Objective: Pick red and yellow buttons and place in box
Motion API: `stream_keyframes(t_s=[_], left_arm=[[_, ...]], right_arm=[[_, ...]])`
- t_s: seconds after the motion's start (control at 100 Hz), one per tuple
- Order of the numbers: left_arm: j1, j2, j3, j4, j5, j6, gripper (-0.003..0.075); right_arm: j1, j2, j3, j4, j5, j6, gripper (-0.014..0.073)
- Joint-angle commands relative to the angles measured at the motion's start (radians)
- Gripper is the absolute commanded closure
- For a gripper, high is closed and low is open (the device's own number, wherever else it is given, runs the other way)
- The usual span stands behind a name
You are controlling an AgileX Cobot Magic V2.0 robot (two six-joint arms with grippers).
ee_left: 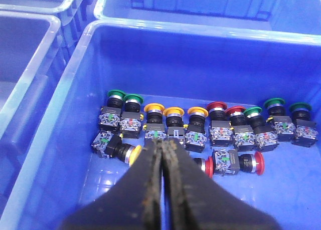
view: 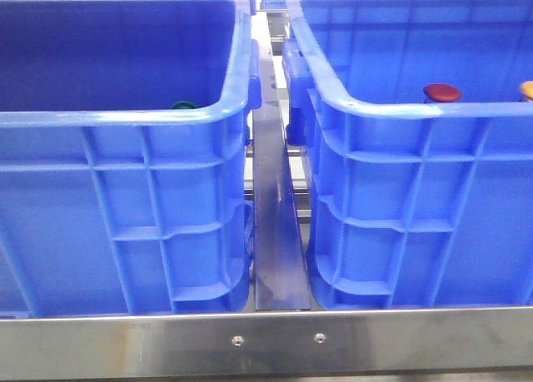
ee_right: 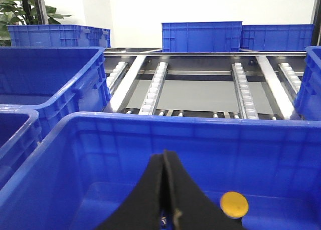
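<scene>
In the left wrist view, several push buttons with dark bodies stand in a row on the floor of a blue crate (ee_left: 75, 89). Among them are yellow caps (ee_left: 154, 108) and red caps (ee_left: 216, 106). A yellow button (ee_left: 131, 153) and a red one (ee_left: 257, 162) lie on their sides. My left gripper (ee_left: 164, 143) is shut and empty, above the yellow row. In the front view a red cap (view: 442, 92) and a yellow cap (view: 528, 89) show inside the right box (view: 391, 107). My right gripper (ee_right: 165, 156) is shut over a crate with a yellow cap (ee_right: 234, 205) beside it.
Green buttons (ee_left: 116, 95) stand among the others, and a green cap (view: 183, 105) shows in the left crate (view: 125, 120). A metal rail (view: 275, 232) runs between the two crates. More blue crates (ee_right: 200, 37) and a roller conveyor (ee_right: 155, 84) lie beyond.
</scene>
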Motion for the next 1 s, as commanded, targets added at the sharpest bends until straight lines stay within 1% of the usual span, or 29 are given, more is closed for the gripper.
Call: stream_keyframes(t_s=[0.0, 0.61, 0.77, 0.84, 0.94, 0.99], left_arm=[[0.003, 0.003, -0.023, 0.020, -0.075, -0.009, 0.0741], [0.003, 0.003, -0.023, 0.020, -0.075, -0.009, 0.0741], [0.003, 0.003, -0.023, 0.021, -0.111, -0.003, 0.0741], [0.005, -0.012, -0.013, -0.012, -0.162, 0.067, 0.0741], [0.015, -0.065, 0.036, -0.126, -0.288, 0.269, 0.0741], [0.034, -0.096, 0.075, -0.184, -0.358, 0.347, 0.0741]], right_arm=[[-0.001, -0.004, -0.026, 0.075, 0.035, 0.004, 0.0663], [-0.001, -0.004, -0.026, 0.075, 0.035, 0.004, 0.0663], [-0.001, -0.004, -0.026, 0.075, 0.035, 0.004, 0.0663], [-0.001, -0.004, -0.026, 0.075, 0.035, 0.004, 0.0663], [-0.001, -0.004, -0.026, 0.075, 0.035, 0.004, 0.0663], [-0.001, -0.004, -0.026, 0.075, 0.035, 0.004, 0.0663]])
